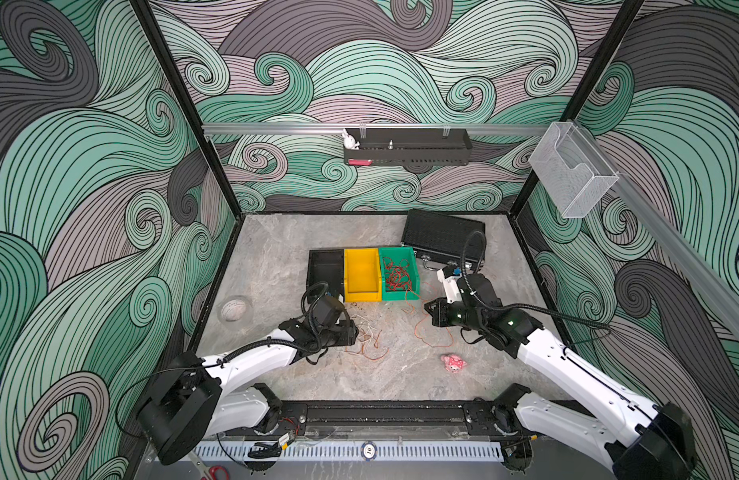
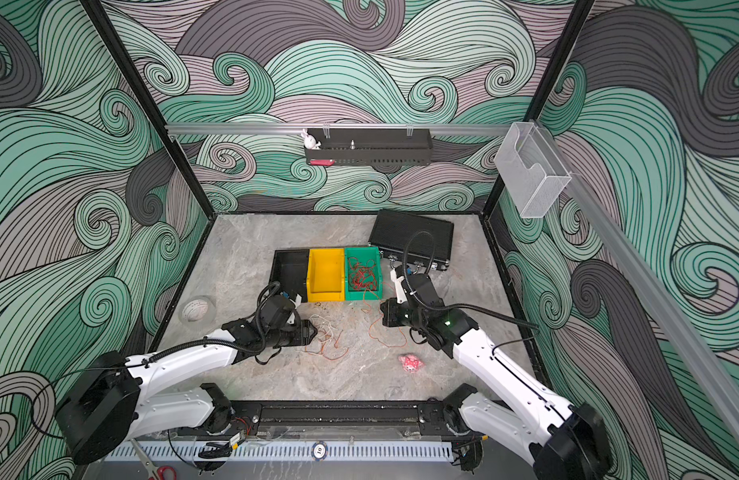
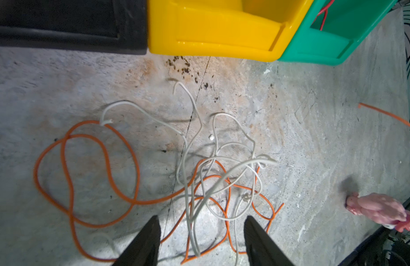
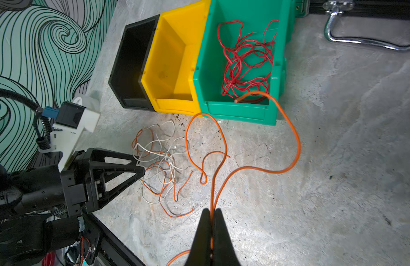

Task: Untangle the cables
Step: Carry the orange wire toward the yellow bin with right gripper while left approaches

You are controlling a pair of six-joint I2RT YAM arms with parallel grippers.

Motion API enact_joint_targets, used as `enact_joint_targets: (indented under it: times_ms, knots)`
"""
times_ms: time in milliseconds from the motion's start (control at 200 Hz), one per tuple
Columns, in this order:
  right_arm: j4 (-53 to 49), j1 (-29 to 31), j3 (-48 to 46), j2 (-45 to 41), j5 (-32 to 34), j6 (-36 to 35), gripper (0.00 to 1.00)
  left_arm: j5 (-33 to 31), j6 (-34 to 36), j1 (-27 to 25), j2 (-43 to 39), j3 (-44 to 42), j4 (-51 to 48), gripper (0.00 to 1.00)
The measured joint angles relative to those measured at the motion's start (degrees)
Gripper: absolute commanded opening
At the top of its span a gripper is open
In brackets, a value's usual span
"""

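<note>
A tangle of thin white and orange cables (image 3: 211, 175) lies on the grey table in front of the bins, seen in both top views (image 1: 368, 338) (image 2: 328, 338). My left gripper (image 3: 201, 230) is open just above its near edge, with loose strands lying between the fingers. My right gripper (image 4: 212, 211) is shut on a separate long orange cable (image 4: 299, 145). That cable loops across the table, and its free end rests over the front lip of the green bin (image 4: 238, 110). A bundle of red cables (image 4: 245, 62) lies inside that bin.
A yellow bin (image 1: 361, 272) and a black bin (image 1: 324, 266) stand left of the green one. A black case (image 1: 442, 237) lies behind them. A pink plush toy (image 1: 453, 363) sits near the right arm. A tape roll (image 1: 235, 309) lies at the left edge.
</note>
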Motion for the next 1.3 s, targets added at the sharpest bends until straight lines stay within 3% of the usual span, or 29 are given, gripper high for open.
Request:
enact_joint_targets:
  times_ms: [490, 821, 1301]
  knots:
    - [2.6, 8.3, 19.5, 18.1, 2.0, -1.9, 0.0, -3.7, -2.0, 3.3, -12.7, 0.0, -7.2, 0.61]
    - [1.1, 9.1, 20.9, 19.9, 1.4, -5.8, 0.0, -3.6, -1.0, 3.8, -28.0, -0.3, -4.5, 0.69]
    - [2.7, 9.6, 16.2, 19.0, -7.0, -7.1, 0.0, 4.7, 0.8, 3.8, -15.8, 3.4, 6.2, 0.67]
